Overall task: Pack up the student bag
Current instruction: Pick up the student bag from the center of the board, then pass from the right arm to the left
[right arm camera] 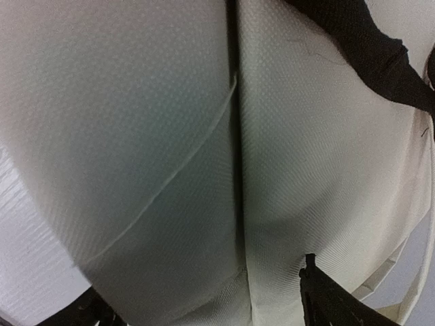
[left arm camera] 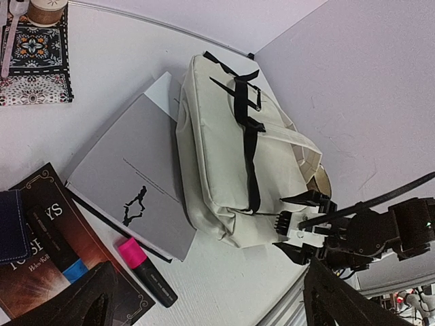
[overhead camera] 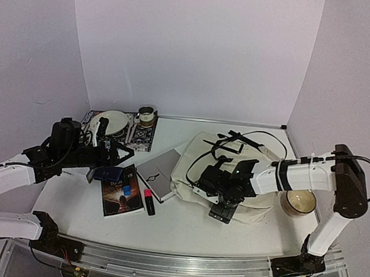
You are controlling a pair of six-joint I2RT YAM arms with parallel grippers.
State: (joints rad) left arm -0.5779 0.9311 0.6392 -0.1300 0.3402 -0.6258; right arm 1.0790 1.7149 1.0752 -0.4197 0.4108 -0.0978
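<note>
The student bag point(overhead camera: 243, 164) is a cream fabric backpack with black straps, lying flat on the right half of the table. My right gripper point(overhead camera: 202, 182) is pressed against its near left end, jaws open, and cream fabric point(right arm camera: 204, 170) fills the right wrist view between the fingertips point(right arm camera: 326, 299). The left wrist view shows the bag point(left arm camera: 224, 149) with the right gripper point(left arm camera: 298, 225) open at its lower end. My left gripper point(overhead camera: 116, 156) hovers open over the left of the table, above a dark blue pouch point(overhead camera: 110, 173), holding nothing.
A dark book point(overhead camera: 122, 194), a grey notebook point(overhead camera: 161, 173) and a pink-capped highlighter point(overhead camera: 148, 201) lie left of the bag. At the back left, a patterned placemat point(overhead camera: 144, 137) carries a plate point(overhead camera: 113, 123), with a cup point(overhead camera: 147, 116) beside it. A round container point(overhead camera: 299, 202) stands right of the bag.
</note>
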